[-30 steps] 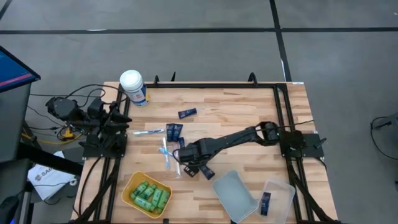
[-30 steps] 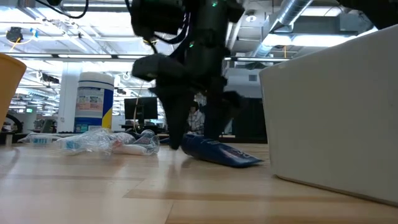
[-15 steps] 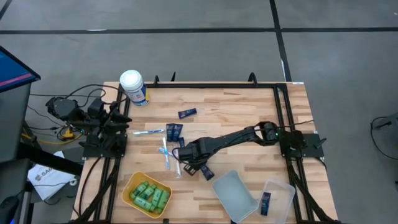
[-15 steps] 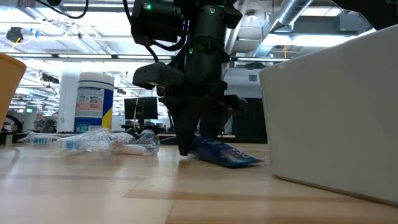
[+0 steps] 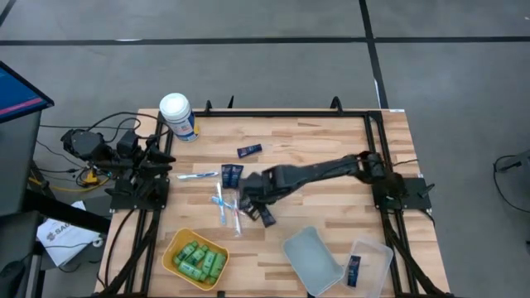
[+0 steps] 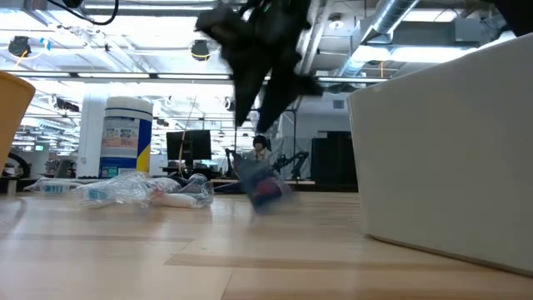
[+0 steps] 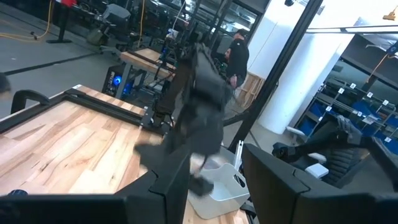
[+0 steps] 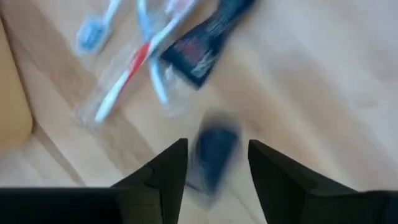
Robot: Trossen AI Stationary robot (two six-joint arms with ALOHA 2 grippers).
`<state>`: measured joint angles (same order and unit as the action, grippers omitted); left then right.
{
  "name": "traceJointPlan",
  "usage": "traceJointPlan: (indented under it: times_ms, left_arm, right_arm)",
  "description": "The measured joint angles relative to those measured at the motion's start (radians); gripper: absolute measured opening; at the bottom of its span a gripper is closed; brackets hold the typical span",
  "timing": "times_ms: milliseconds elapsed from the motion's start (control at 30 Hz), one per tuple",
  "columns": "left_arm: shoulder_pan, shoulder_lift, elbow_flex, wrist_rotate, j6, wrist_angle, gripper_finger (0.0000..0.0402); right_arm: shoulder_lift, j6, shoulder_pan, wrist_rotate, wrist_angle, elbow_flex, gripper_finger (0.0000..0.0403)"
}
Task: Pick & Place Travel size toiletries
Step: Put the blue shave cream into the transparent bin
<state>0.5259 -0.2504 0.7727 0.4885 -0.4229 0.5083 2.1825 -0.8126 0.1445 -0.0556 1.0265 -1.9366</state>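
One navy tube (image 5: 267, 217) is in play, and it has just moved. A second ago it lay flat on the wood table (image 5: 315, 145) with the right gripper (image 5: 251, 199) standing over it. Now the arm has swung up and back toward the middle of the table, and the tube lies nearer the toothbrushes (image 5: 222, 203) than it did.

In the low view the gripper is high and smeared with motion, and the tube is a blue blur close to the tabletop beneath it, with a seeming gap between them. The right wrist view shows the same tube as a dark blur straight ahead. Whether the right pincer grips the tube, or has lost it on the lift, I cannot tell.

If the grasp slipped, this pick must probably be repeated. If it holds by one end, the tube likely swings loose and could drop on the way.

The likely goal is the clear bin (image 5: 370, 257) at the table's near right corner, where another navy tube (image 5: 354, 269) already lies; an opaque grey bin (image 5: 313, 259) is beside it. The green bottles (image 5: 199, 261) are gathered in the yellow tray (image 5: 172, 248).

The left gripper (image 7: 214, 186) waits at the table's left edge, its pincer parted and holding nothing.
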Motion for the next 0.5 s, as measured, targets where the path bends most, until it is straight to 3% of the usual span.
traceJointPlan:
  times_ms: [333, 500]
  left_arm:
    - [0.000, 0.000, 0.000, 0.000, 0.021, 0.000, 0.0143]
    - [0.000, 0.000, 0.000, 0.000, 0.026, 0.000, 0.0143]
  right_arm:
    - [-0.207, -0.090, 0.057, -0.193, 0.400, -0.001, 0.0071]
    - [-0.237, -0.132, 0.105, -0.204, 0.404, -0.001, 0.0044]
